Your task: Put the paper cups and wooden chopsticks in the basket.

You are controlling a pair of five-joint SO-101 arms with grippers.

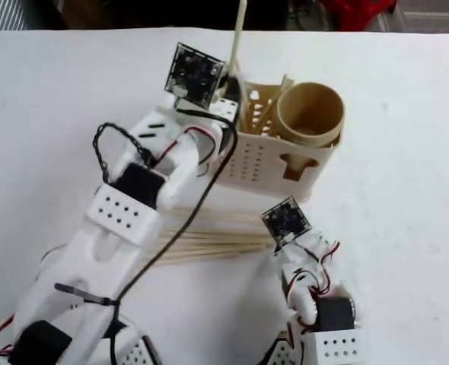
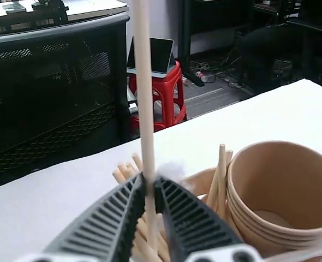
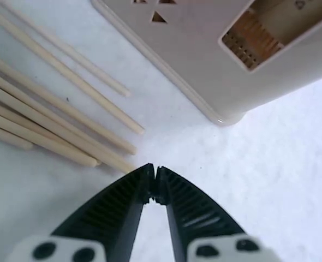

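We see the left gripper [image 2: 149,188] with its fingers pinching 1 upright chopstick [image 2: 143,82] over the basket [image 1: 262,163], which holds stacked paper cups [image 2: 281,185]. The right gripper [image 3: 154,173] has its fingers pressed together, empty, beside loose chopsticks [image 3: 57,117] on the tabletop [image 3: 248,180].

On the table [image 1: 49,91], the basket [image 1: 270,163] stands toward 1 o'clock from centre. Inside it, the paper cups [image 1: 310,114] nest at the 3 o'clock side and the stored chopsticks [image 1: 264,114] lean at the 9 o'clock side. At the basket's 10 o'clock rim, the left gripper [image 2: 149,183] clasps an upright chopstick [image 2: 143,82] above them. Loose chopsticks [image 1: 209,242] lie flat at the basket's 7 o'clock. The right gripper [image 3: 153,170] sits at its 6 o'clock, near their ends.
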